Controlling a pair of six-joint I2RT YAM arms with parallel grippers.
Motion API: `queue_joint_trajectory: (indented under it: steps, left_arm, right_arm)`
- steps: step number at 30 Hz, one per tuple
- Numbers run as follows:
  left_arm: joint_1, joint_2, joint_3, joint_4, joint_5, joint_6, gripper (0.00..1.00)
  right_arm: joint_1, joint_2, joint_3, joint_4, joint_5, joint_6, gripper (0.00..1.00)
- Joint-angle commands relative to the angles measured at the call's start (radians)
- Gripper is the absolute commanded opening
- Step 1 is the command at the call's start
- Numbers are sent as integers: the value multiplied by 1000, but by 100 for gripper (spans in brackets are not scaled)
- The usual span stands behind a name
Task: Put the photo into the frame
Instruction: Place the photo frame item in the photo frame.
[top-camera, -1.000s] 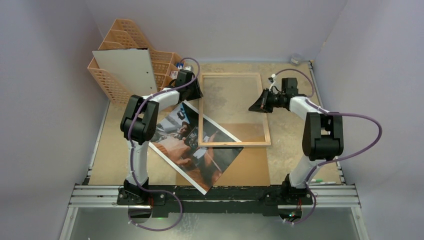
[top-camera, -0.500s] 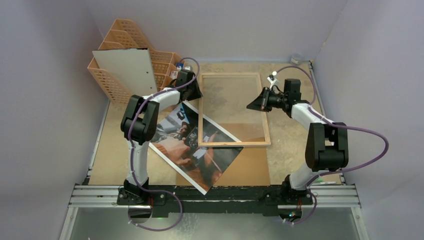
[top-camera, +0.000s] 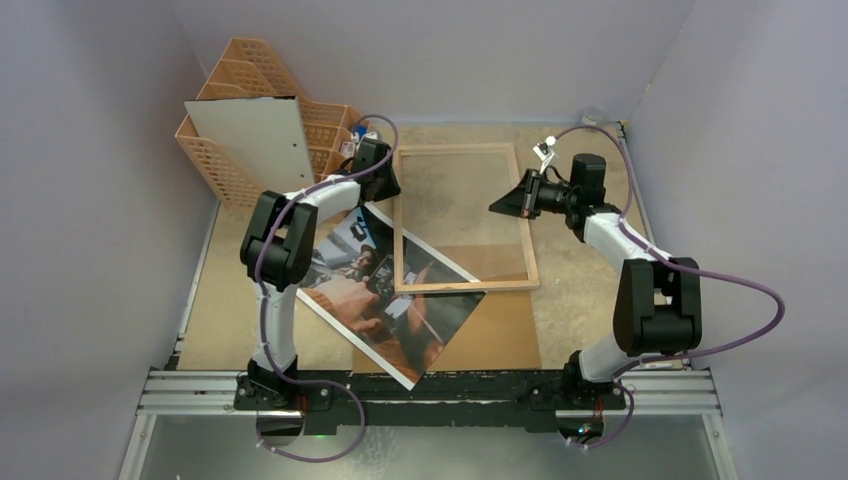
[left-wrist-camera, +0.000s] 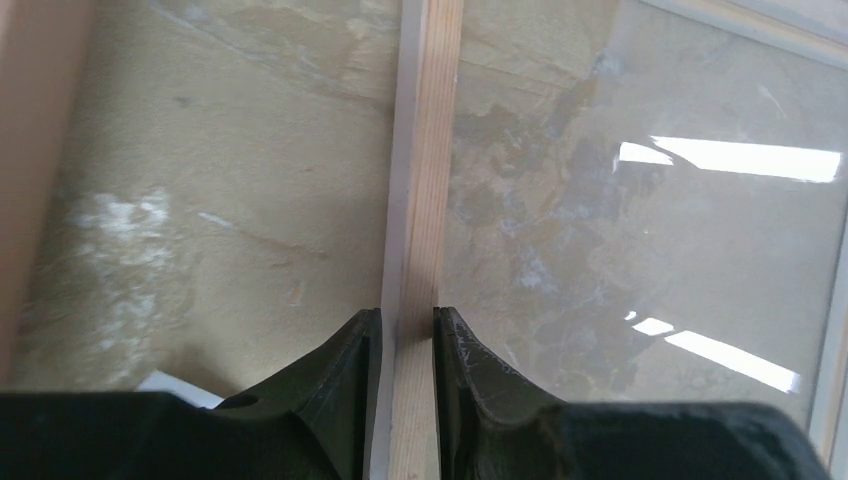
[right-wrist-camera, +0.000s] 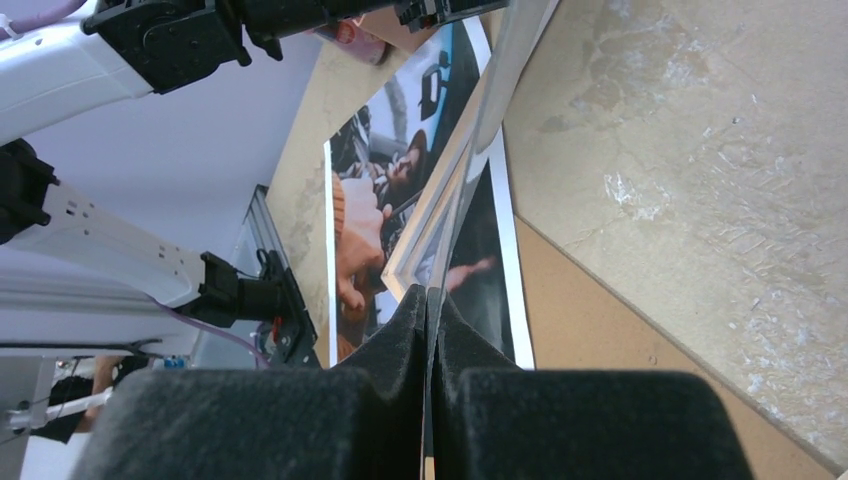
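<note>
Tan worktop (top-camera: 220, 300) carries everything. The left claw (left-wrist-camera: 407, 330) has narrowed until it pinches the left rail of the frame (top-camera: 530, 250), likely to hold it down. The photo (top-camera: 350, 290) lies face up, one corner under the frame's near end, not yet seated. The right claw (top-camera: 497, 207), pressed shut on the edge of a thin clear sheet, is lifting it.

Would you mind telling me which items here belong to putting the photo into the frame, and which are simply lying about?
Belong to the job:
photo
frame

Lying about:
brown fibreboard sheet
peach lattice organiser
white board leaning against the organiser
</note>
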Motion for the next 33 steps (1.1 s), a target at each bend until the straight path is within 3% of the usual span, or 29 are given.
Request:
queue_joint_trajectory:
  steps: [1, 6, 18, 27, 33]
  left_arm:
    - [14, -95, -7, -41, -154, -20, 27]
    - [17, -123, -9, -80, -227, -36, 27]
    - [21, -147, 2, -95, -215, -24, 27]
    - [26, -210, 12, -175, -403, -35, 27]
    - [28, -236, 12, -208, -482, -49, 27]
  right_arm:
    - [7, -31, 16, 100, -63, 38, 0]
    - [7, -1, 61, 109, -83, 39, 0]
    - [41, 41, 137, 119, -142, 51, 0]
    - [114, 47, 294, 91, -181, 44, 0]
    - [112, 129, 283, 28, -71, 104, 0]
